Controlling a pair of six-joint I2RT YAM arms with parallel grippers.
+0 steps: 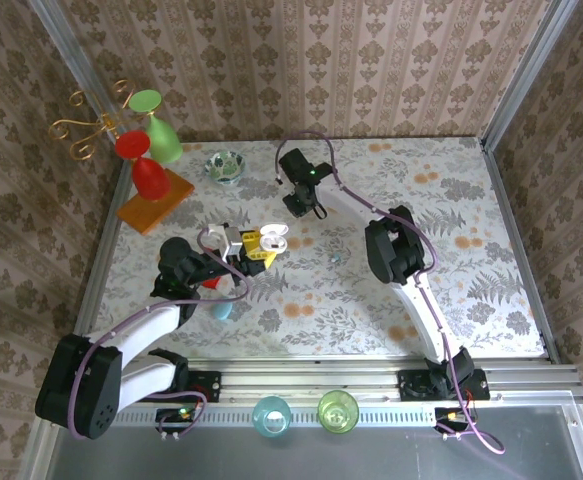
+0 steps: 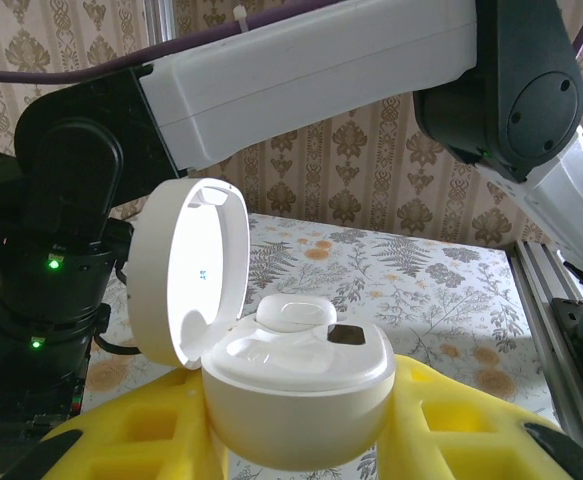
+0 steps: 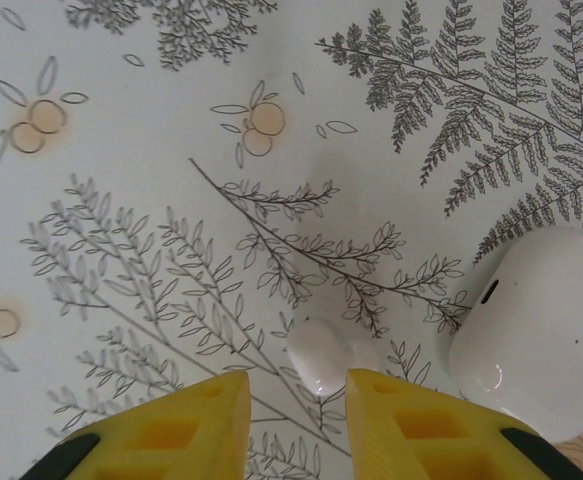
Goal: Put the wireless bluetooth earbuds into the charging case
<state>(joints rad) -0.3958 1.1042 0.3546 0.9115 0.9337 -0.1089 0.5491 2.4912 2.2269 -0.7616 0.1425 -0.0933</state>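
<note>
My left gripper point(image 2: 296, 425) is shut on a white charging case point(image 2: 301, 395), clamped between its yellow fingers point(image 2: 121, 430). The case's lid point(image 2: 186, 270) stands open to the left. One earbud point(image 2: 296, 313) sits in the case's top. In the top view this gripper point(image 1: 259, 245) hovers left of the table's middle. My right gripper point(image 3: 296, 378) points down at the floral cloth with its jaws apart. A white earbud point(image 3: 321, 352) lies on the cloth at its fingertips, close to the right finger. In the top view the right gripper point(image 1: 306, 203) is at the back centre.
A green glass bowl point(image 1: 226, 165) stands at the back left, beside an ornament on an orange base point(image 1: 154, 203). Two glasses point(image 1: 271, 413) stand by the near rail. A tiny pale piece point(image 1: 333, 257) lies mid-table.
</note>
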